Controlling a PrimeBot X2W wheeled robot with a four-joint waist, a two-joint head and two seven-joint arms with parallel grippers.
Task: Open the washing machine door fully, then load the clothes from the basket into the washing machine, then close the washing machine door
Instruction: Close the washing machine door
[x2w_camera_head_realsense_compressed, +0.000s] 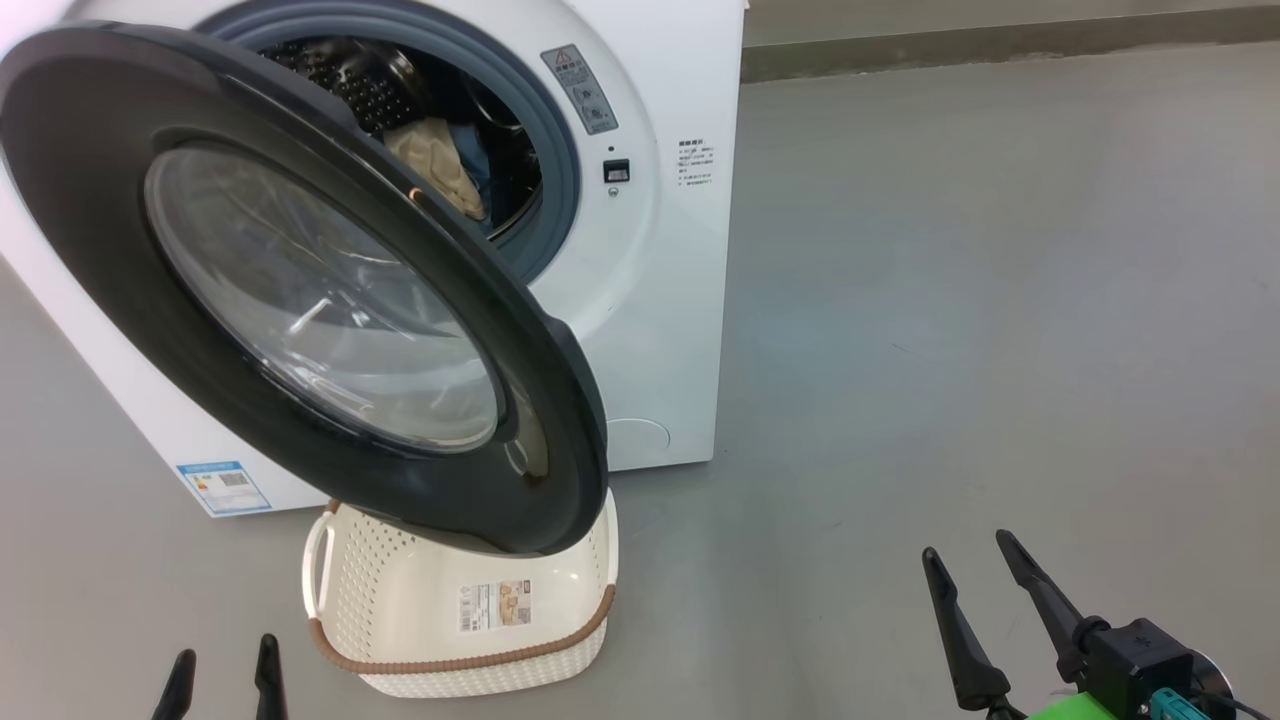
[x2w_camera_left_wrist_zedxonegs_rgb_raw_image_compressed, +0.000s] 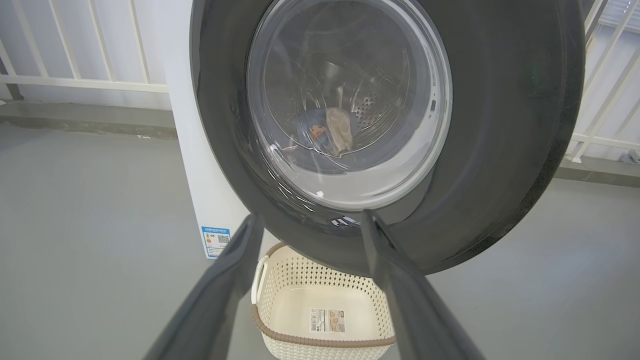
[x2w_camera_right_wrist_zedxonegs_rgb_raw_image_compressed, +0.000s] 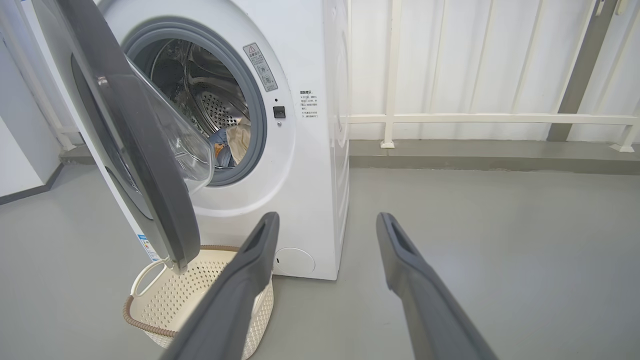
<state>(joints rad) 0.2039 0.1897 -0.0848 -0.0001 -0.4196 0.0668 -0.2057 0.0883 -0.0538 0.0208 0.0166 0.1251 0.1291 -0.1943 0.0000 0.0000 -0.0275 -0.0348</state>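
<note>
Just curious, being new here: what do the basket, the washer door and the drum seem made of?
Basket: matte cream plastic, moulded with rows of holes; brown rim trim. Washing machine door: glossy black rim, probably plastic, around a clear dome, glass or plastic, showing reflections. Drum: shiny perforated metal, likely steel.

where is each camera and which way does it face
head view: on the head, looking forward and down at the washing machine door, open over the basket; left tool lower left, right tool lower right.
left wrist view: on the left wrist, facing the door's outer face, the clothes seen through its glass; left tool open below.
right wrist view: on the right wrist, facing the washing machine front; right tool open below.
shared: all three show door, basket and clothes.
</note>
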